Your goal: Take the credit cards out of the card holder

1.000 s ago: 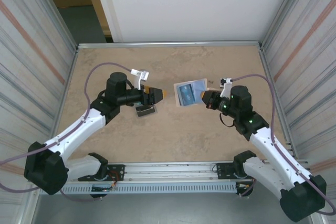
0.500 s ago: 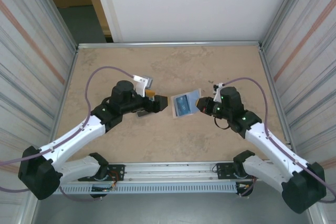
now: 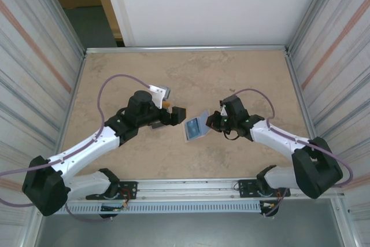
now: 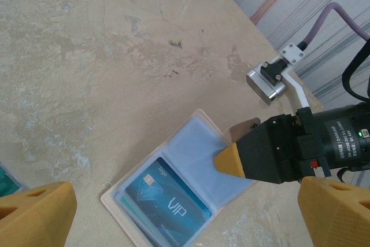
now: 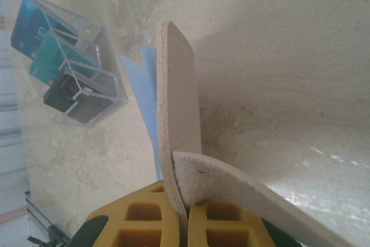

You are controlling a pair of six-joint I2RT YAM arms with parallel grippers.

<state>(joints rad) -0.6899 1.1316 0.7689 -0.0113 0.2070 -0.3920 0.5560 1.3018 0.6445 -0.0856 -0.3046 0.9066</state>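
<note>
left gripper (image 3: 177, 114) wide apart, right gripper (image 3: 211, 121) tightly pinched

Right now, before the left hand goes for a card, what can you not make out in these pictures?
Left wrist view: how many cards lie under the VIP card in the card holder; it covers them, and the bottom edge cuts the holder.
Right wrist view: the holder's inside; it is edge-on in the right hand.
Same view: print on cards in the clear stand; blurred.
Left wrist view: teal thing, cut by the left edge.
</note>
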